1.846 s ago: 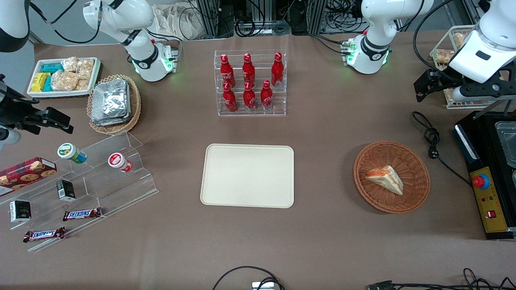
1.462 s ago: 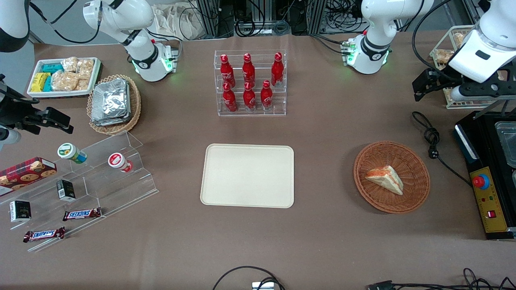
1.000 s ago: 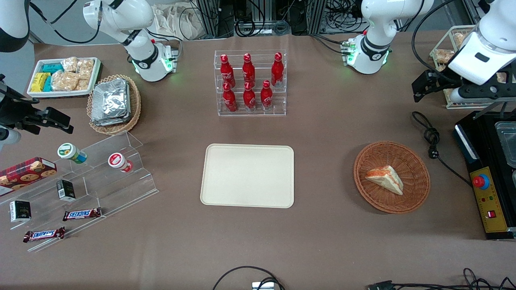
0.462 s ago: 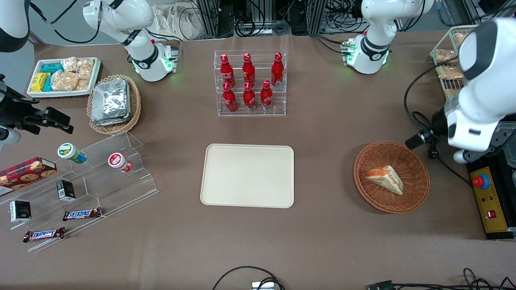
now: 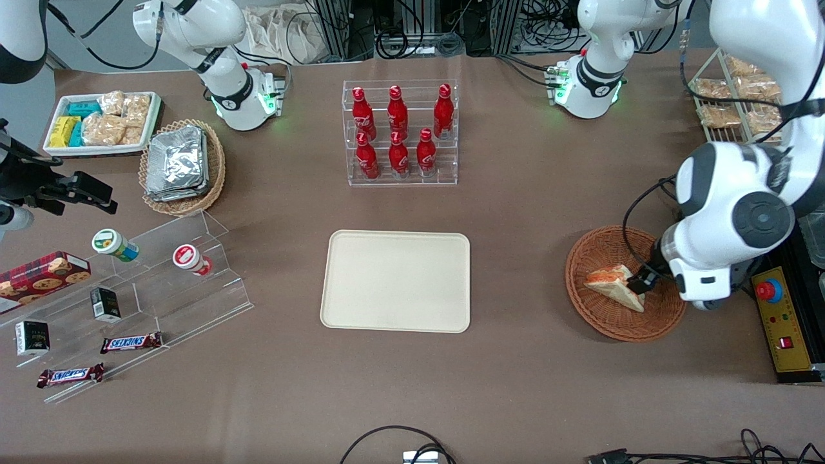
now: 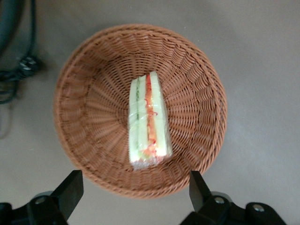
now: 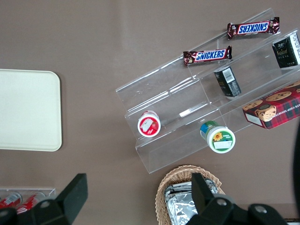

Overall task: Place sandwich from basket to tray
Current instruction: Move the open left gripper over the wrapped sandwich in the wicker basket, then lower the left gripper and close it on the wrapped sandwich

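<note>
The sandwich (image 5: 611, 286) is a white-bread wedge with orange-red and green filling. It lies in the round reddish-brown wicker basket (image 5: 602, 324) toward the working arm's end of the table. The left arm's gripper (image 5: 644, 281) hangs above the basket, over the sandwich's end. In the left wrist view the gripper (image 6: 135, 190) is open and empty. Its fingers (image 6: 70, 188) stand wide apart above the basket's rim (image 6: 140, 190), with the sandwich (image 6: 149, 121) lying lengthwise in the basket. The cream-beige tray (image 5: 396, 281) lies flat at the table's middle and shows in the right wrist view (image 7: 27, 110).
A clear rack of red bottles (image 5: 399, 132) stands farther from the camera than the tray. A black appliance with a red button (image 5: 778, 322), a black cable (image 5: 693, 225) and a wire rack of snack packets (image 5: 735, 96) lie beside the basket.
The left arm has swung from over the wire rack toward the front camera and down, so its gripper now hangs over the basket and sandwich. The sandwich, basket and tray have not moved.
</note>
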